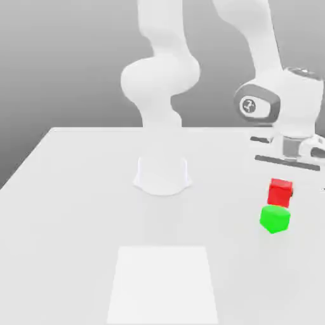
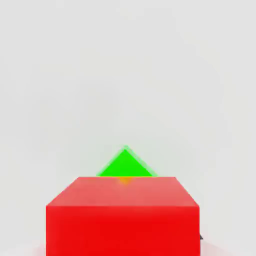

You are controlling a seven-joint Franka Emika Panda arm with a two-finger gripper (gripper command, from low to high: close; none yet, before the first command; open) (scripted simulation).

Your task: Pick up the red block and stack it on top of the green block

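Note:
The red block [image 1: 280,192] hangs directly under my gripper [image 1: 284,172] at the exterior view's right, and the gripper is shut on it. Its lower edge meets the top of the green block [image 1: 275,218], which sits on the white table just in front of it. Seen from the hand, the red block [image 2: 122,215] is large and very close. A corner of the green block [image 2: 125,164] pokes out beyond its far edge.
The arm's white base [image 1: 162,174] stands at the middle of the table [image 1: 76,190]. A paler square patch [image 1: 164,282] lies on the surface near the front. The table's far edge runs behind the base.

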